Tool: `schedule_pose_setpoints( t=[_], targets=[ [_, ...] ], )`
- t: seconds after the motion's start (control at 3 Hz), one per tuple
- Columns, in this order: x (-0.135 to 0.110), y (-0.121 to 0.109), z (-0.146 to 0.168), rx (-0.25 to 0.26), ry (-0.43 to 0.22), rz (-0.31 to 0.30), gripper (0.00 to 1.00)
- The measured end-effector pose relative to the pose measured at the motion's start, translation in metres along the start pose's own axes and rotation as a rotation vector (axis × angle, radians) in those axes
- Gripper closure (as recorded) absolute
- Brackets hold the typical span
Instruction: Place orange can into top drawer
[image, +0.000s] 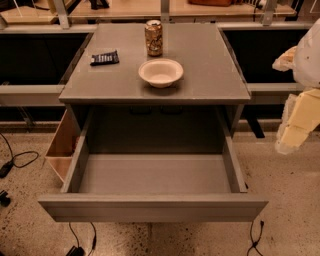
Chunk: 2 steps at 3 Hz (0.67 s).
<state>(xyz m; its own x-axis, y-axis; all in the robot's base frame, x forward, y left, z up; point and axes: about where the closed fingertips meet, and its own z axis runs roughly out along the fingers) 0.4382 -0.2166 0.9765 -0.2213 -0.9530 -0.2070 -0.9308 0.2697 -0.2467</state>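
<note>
The pincer (294, 131) (pale, blurred) is cut off at the right edge, its pose unclear.

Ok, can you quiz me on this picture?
1. True or false: the drawer is open and empty.
2. Which sits nearer the drawer: A, the can, or B, the bowl?
3. At which edge of the picture are the robot's jaws?
Key: 1 true; 2 B; 3 the right edge, away from the can.
</note>
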Motion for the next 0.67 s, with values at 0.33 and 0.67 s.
schedule_pose_setpoints(
  t=[0.33,0.67],
  targets=[
    [0.000,0.000,0.000,0.000,0.000,0.000,0.00],
    [-0.010,-0.049,0.016,0.074,-0.144,0.002,0.00]
  ],
)
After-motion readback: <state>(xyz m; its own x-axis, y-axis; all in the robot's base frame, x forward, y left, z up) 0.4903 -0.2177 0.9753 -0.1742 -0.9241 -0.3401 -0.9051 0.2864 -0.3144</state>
